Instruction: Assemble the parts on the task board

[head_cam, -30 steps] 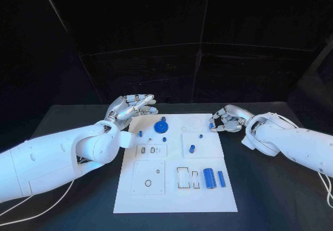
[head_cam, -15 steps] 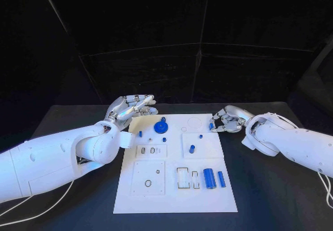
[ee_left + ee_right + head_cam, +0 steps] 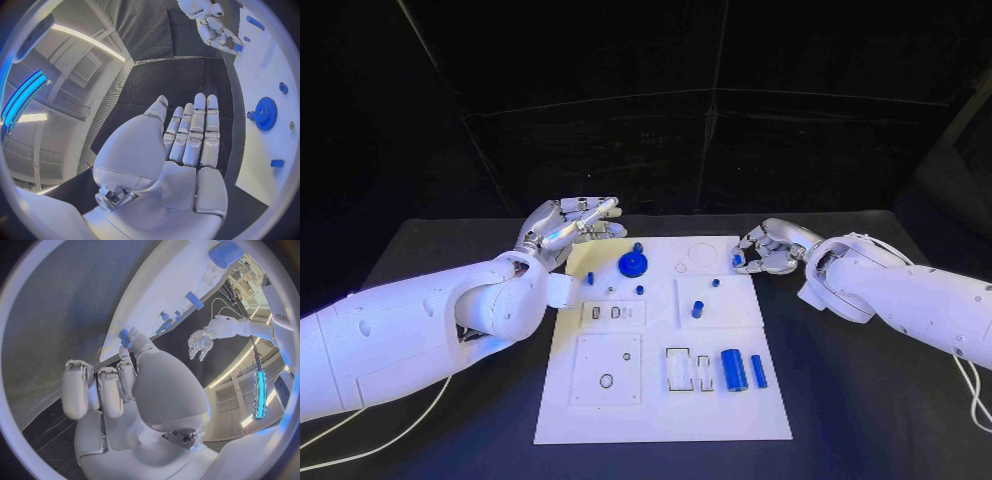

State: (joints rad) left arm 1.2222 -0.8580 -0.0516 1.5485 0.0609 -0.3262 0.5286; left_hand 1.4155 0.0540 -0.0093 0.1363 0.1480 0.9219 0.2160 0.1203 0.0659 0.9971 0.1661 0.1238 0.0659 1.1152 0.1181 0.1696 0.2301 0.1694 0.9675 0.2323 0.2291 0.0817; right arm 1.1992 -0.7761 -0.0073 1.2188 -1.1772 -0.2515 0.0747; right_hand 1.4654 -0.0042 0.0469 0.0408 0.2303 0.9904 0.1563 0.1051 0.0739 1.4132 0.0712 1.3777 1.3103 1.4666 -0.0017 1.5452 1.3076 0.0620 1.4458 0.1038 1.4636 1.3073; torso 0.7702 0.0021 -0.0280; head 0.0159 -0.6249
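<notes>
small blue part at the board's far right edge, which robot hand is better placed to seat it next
Right. The right robot hand already pinches the small blue part beside the task board. The left robot hand is open, off the board's far left corner.

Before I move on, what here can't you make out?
- Right hand, head view: a small blue part sits at its fingertips; its shape is too small to tell.
- Right wrist view: the hand's own thumb covers most of that part.
- Board recesses, head view: too small to tell depth.
</notes>
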